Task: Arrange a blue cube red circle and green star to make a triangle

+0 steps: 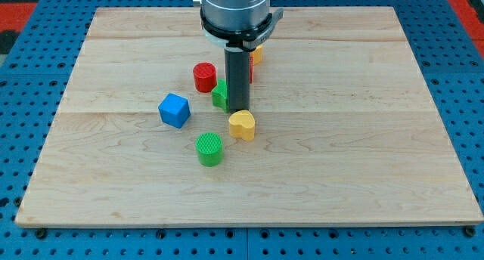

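My tip point(239, 109) stood near the middle of the table point(363, 162), its lower end right against the green star point(220, 95), which the rod partly hid — only the star's left portion showed, so I could not tell which way its points faced or whether it had a long axis. The arm carried no gripper, just the straight dark rod, so there was nothing to read as wide or narrow.

The red circle point(204, 76) sat just beyond the star, to its far left, upright like a short cylinder and very close to it; whether they touched I could not tell. The blue cube point(174, 110) lay to the left of the star, a little nearer, apart from both, with one corner turned toward the near edge.

A yellow heart point(242, 125) rested just near-side of my tip. A green cylinder point(209, 149) stood nearer still, to the left. Behind the rod, a yellow block point(258, 54) and a sliver of red point(250, 69) peeked out — shapes unclear.
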Tool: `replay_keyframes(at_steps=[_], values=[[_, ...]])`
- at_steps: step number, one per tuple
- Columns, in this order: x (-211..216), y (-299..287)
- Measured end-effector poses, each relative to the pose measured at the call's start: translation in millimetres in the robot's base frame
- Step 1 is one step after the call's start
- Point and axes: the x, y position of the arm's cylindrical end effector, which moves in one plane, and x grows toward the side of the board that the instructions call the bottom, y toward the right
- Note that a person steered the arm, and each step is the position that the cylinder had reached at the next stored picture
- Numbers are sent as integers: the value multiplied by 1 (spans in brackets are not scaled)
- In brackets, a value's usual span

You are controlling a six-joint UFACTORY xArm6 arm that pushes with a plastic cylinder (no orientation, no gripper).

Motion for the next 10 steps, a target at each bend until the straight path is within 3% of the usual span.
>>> replay_keyframes(at_steps=[3, 4, 6, 8, 10], values=[[-33, -104], [-51, -109], [-65, -36], [-14, -34], [-33, -34]])
